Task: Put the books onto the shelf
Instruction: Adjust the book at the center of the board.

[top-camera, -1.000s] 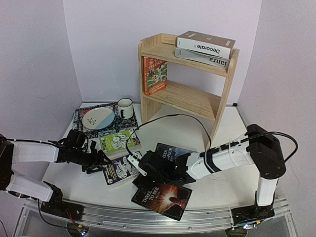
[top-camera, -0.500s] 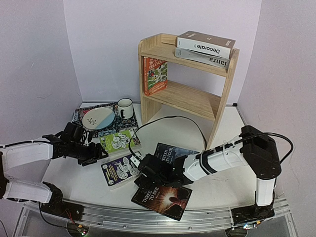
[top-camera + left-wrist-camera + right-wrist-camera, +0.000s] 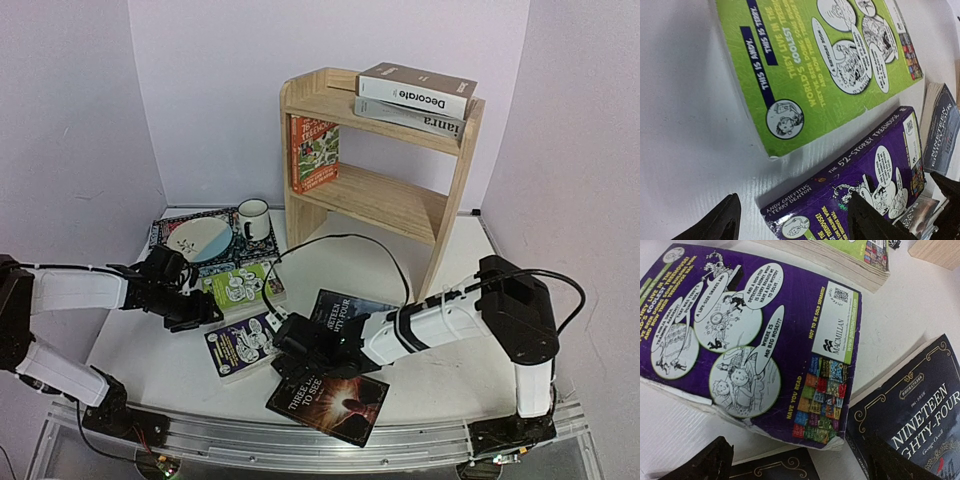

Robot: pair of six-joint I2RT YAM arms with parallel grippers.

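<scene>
The purple book lies flat on the bench, back cover up, between my two grippers and not yet held by either. Over the last second my right gripper has slid leftward to the book's right-hand edge. My left gripper backed off and has come in again at the spine end. The book itself has not budged.

Both grippers stand apart with nothing in them. In the left wrist view my left gripper straddles the spine corner of the purple book. In the right wrist view my right gripper brackets its lower corner. I judge this to be lining up a two-sided pick, so the shelf has gained no new book.

Close by on the bench lie the green book, Nineteen Eighty-Four and Three Days to See. Already shelved are the orange book, upright on the lower tier, and Decorate, stacked on ianra on top.

The purple spine reads "THE 52-STOREY TREEHOUSE" and "ANDY GRIFFITHS & TERRY DENTON". Its back reads "MACMILLAN", "NOT TO BE SOLD SEPARATELY" and "WHERE IS MR BIG NOSE??". The green cover says "THIS IS ANDY. THIS IS TERRY." The dark blue cover adds "George Orwell".
</scene>
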